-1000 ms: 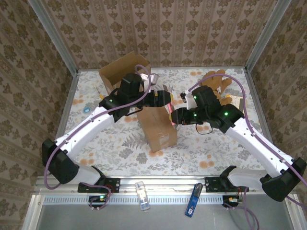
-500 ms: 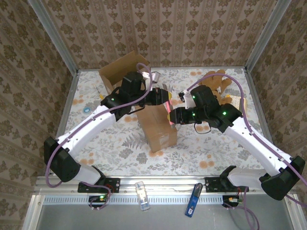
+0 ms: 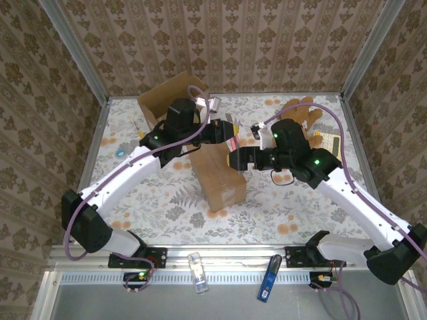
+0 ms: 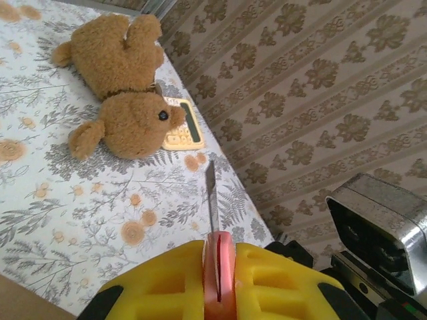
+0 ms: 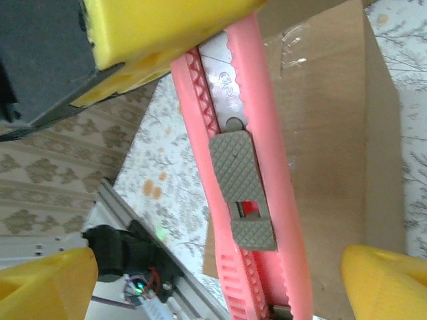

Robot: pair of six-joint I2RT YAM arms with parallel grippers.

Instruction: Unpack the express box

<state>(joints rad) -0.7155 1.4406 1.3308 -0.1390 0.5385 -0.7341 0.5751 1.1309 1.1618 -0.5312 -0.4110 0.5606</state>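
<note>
Progress check: the box (image 3: 218, 179) sat mid-frame in the top view, on the tabletop (image 3: 160, 213) btwn the two arms. Its top looked flat and shut, no flap lifted that I could see. So I judged the unpacking itself hadn't begun; we were at tool prep only.

The knife (image 4: 219, 267) was clamped tight in the left end effector (image 4: 219, 250), with the blade sticking out past the fingers toward the upper part of the left wrist view. In the right wrist view the same knife (image 5: 240, 180) ran down the middle of the frame above the box (image 5: 333, 133). The right end effector (image 5: 217, 280) had its fingers spread wide to either side at the bottom corners, apart from the handle and holding nothing.

A teddy bear (image 3: 300, 110) and a calculator (image 3: 330, 143) lay at upper right, and a second, open box (image 3: 170, 93) at upper left.

Left to do, as I read it: slit the top, open the flaps, lift out the contents.

Vs. 1 s earlier: the left fingers were then partly open and the right ones pinched in on the knife. By now the left had closed and the right had let go, so the hand-off looked complete. Arm positions hardly differed.
</note>
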